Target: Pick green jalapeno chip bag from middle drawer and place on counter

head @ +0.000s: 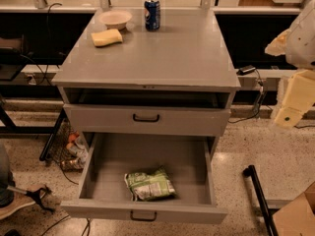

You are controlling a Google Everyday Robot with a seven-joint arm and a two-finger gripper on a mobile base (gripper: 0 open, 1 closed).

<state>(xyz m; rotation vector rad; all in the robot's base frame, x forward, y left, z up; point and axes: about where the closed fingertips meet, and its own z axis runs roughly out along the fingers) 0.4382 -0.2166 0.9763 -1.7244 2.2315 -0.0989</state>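
The green jalapeno chip bag (149, 185) lies crinkled on the floor of the open middle drawer (142, 211), near its front and about centred. This is the middle drawer of the grey cabinet and it is pulled far out. The counter (157, 58) is the cabinet's flat grey top. My gripper (289, 113) is at the right edge of the view on the cream-coloured arm. It is above the height of the counter, well right of the cabinet and far from the bag.
A yellow sponge (107, 37), a pale bowl (115, 18) and a blue can (152, 14) stand at the counter's back left. The drawer above (145, 117) is shut. A black bar (261, 200) and a cardboard box (295, 215) are on the floor at right, clutter (74, 151) at left.
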